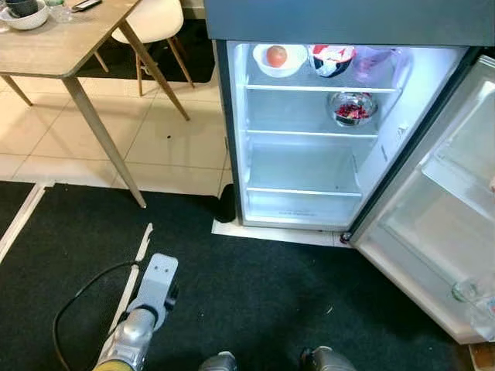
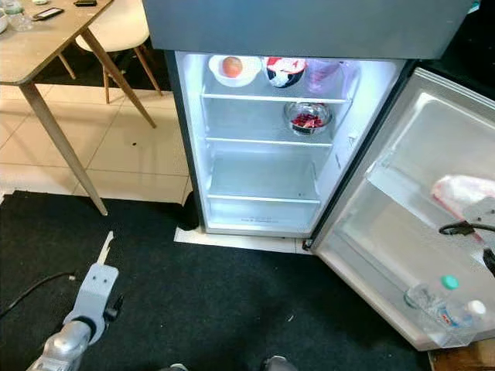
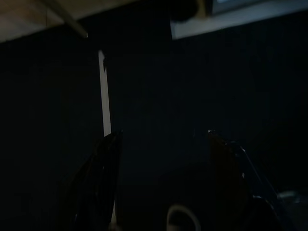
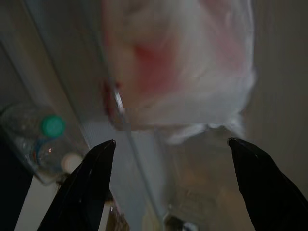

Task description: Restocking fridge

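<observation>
Fridge (image 1: 232, 139) stood open, door (image 2: 402, 255) swung wide to the robot's right, its lower edge out over the black carpet (image 1: 255, 301). Top shelf held a white bowl with an orange fruit (image 1: 277, 56), a red-and-white container (image 1: 331, 58) and a pale plastic tub (image 1: 371, 60) side by side; print on the container too small to read. Second shelf had a glass bowl of red bits (image 1: 353, 108) toward the hinge side. The two lower shelves were bare, wide open room there.

Right gripper (image 4: 171, 144) was up at the door's upper bin (image 2: 402, 193), fingers (image 4: 91, 183) spread wide, holding nothing, pointed at a clear bag with pinkish contents (image 4: 178, 62) lying in that bin just ahead of the tips. Door's bottom rack held two clear bottles (image 2: 441, 301), one green cap, one white cap; labels blurred, unreadable.

Left gripper (image 3: 161, 139) hung low over the carpet well clear of the fridge, fingers apart, nothing in them; wrist view very dark. A white strip (image 1: 143, 247) lay on the carpet beside the left arm (image 1: 143, 317).

Wooden table (image 1: 62, 46) and white chair (image 1: 151, 23) stood on the tile to the left, well apart from the fridge, with a bowl and a phone on the tabletop.
</observation>
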`<state>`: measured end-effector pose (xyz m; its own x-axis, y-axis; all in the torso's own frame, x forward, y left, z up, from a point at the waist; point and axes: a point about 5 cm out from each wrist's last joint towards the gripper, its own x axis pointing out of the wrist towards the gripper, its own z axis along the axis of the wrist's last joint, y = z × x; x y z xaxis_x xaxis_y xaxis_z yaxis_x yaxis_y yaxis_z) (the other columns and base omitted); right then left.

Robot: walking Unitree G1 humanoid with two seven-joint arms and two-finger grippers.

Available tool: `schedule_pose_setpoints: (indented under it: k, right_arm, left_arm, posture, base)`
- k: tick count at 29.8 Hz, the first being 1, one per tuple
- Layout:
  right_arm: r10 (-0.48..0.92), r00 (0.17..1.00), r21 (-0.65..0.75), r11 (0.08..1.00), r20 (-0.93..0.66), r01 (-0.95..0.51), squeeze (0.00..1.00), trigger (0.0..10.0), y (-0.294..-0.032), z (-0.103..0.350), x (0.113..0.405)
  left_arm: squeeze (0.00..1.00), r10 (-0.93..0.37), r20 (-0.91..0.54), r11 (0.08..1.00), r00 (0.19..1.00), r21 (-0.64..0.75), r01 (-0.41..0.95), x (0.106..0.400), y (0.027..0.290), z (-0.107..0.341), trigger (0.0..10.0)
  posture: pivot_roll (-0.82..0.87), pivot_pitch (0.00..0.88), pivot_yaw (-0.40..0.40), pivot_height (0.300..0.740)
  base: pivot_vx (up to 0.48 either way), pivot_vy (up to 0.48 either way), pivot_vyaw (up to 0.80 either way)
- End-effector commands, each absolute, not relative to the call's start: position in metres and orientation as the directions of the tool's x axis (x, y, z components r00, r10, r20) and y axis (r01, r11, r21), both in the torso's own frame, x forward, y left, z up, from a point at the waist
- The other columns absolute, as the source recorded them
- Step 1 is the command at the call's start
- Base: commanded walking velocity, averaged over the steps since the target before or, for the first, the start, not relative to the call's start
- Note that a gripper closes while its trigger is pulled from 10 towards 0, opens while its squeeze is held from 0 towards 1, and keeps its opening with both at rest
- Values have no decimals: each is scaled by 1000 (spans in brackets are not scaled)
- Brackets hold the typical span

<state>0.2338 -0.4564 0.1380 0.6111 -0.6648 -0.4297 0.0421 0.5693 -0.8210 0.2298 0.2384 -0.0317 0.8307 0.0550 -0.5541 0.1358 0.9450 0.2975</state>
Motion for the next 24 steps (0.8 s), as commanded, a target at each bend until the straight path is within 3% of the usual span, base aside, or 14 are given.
schedule_pose_setpoints:
  k: [1, 11, 24]
  right_arm:
    - [-680, 566, -813, 581, -466, 29, 0, 10000, -462, 133, 223]
    - [-709, 515, -849, 522, -482, -76, 0, 10000, -465, 130, 215]
    - [-582, 489, -754, 575, -650, -317, 0, 10000, -449, 115, 224]
  left_arm:
    - [0, 60, -567, 938, 822, 315, 148, 227, 244, -32, 10000]
    - [0, 75, -571, 936, 817, 322, 139, 219, 250, -33, 10000]
    - [0, 77, -576, 938, 814, 320, 138, 217, 248, -35, 10000]
  posture:
    - [16, 181, 20, 740]
    - [33, 200, 16, 740]
    - [31, 208, 10, 740]
  base:
    - [0, 0, 0]
    - [0, 0, 0]
    - [0, 0, 0]
